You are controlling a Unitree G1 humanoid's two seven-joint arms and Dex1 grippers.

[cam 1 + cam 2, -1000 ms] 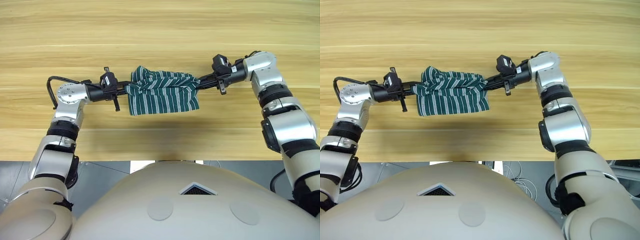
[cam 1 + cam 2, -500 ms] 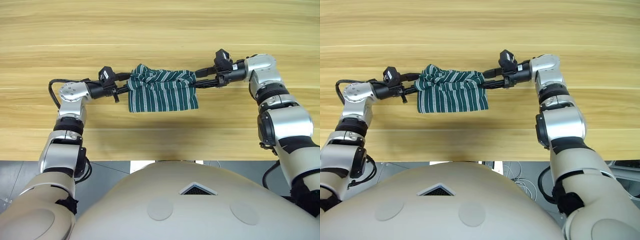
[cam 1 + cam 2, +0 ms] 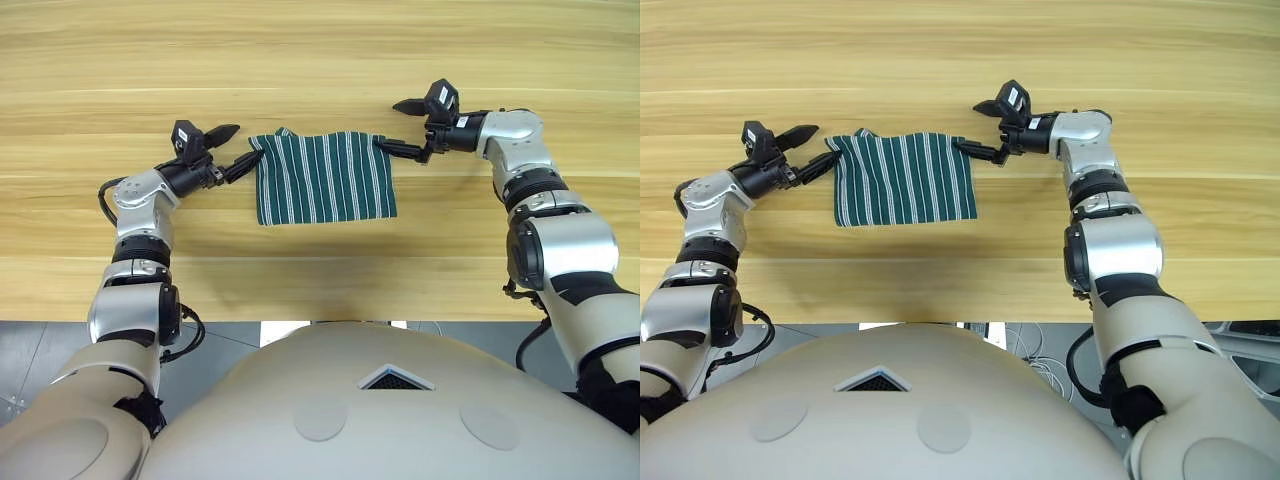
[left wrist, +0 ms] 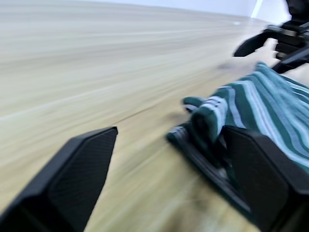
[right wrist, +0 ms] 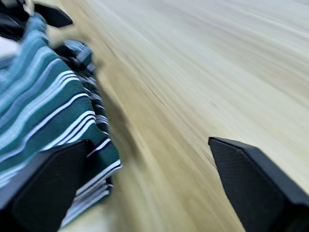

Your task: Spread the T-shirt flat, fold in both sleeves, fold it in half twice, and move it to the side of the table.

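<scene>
Folded T-shirt lay flat on the table between the arms, long axis left-to-right, with left gripper and right gripper both spread apart at its far corners, lower fingers seemingly touching cloth, neither arm nearer

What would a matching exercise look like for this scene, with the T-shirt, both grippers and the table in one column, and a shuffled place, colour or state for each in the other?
Column one:
1. T-shirt
2. left gripper
3. right gripper
4. table

Column two:
A. light wood grain
B. open, at the shirt's far right corner
C. folded, dark green with white stripes
D. open, at the shirt's far left corner

Pairs: 1-C, 2-D, 3-B, 4-A
</scene>
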